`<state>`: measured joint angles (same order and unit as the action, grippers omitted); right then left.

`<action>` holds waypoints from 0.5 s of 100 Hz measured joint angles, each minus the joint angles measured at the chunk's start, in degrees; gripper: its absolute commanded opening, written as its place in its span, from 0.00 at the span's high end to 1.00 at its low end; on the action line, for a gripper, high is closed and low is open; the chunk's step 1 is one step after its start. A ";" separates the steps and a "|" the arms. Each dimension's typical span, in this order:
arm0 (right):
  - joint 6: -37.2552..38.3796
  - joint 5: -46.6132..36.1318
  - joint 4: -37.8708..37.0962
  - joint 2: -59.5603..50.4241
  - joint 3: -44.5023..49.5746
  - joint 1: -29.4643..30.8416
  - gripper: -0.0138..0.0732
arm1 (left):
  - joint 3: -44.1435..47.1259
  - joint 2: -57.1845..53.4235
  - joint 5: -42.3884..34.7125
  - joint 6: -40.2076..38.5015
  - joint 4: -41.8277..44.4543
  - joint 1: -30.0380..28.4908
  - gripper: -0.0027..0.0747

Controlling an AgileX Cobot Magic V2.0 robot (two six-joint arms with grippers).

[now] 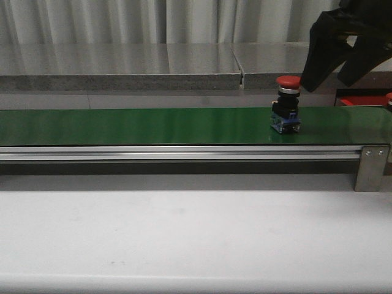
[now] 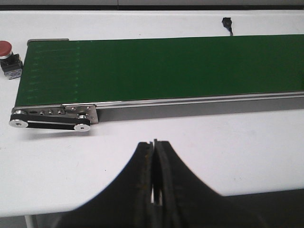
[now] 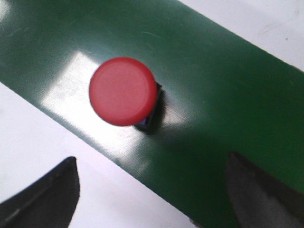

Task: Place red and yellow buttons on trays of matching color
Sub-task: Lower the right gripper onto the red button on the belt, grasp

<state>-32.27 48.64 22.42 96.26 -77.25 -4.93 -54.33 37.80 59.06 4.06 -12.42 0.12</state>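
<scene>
3 red buttons point(image 1: 287, 81) point(image 2: 4, 47), 1 green belt point(image 1: 153, 125), 1 red tray point(image 1: 361, 101).

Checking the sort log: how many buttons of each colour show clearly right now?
Red: 3, the belt button, the one by the red tray and the table button
Yellow: 0
Total: 3

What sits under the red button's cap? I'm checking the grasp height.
Under the red button cap sits a black collar and blue-black base, standing on the green belt. Its underside is hidden.

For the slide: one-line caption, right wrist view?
Open right gripper hovers above a red button standing on the green belt.
</scene>
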 measured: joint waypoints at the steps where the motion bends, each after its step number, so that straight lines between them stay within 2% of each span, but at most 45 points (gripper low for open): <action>1: 0.00 0.00 0.00 0.16 0.00 -0.01 0.12 | 0.00 0.00 0.00 0.00 0.00 0.00 0.99; 32: 0.12 -1.51 0.97 5.12 -4.52 -1.46 0.14 | 0.00 0.00 0.00 0.00 0.00 0.00 0.99; 37: 0.12 -1.61 0.97 5.70 -4.91 -1.55 0.20 | 0.00 0.00 0.00 0.00 0.00 0.00 0.99; 50: 0.34 -1.61 0.97 6.38 -4.93 -1.55 0.47 | 0.00 0.00 0.00 0.00 0.00 0.00 0.99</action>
<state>-31.93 47.04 23.39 102.65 -82.18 -6.48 -54.33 37.80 59.06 4.06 -12.42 0.12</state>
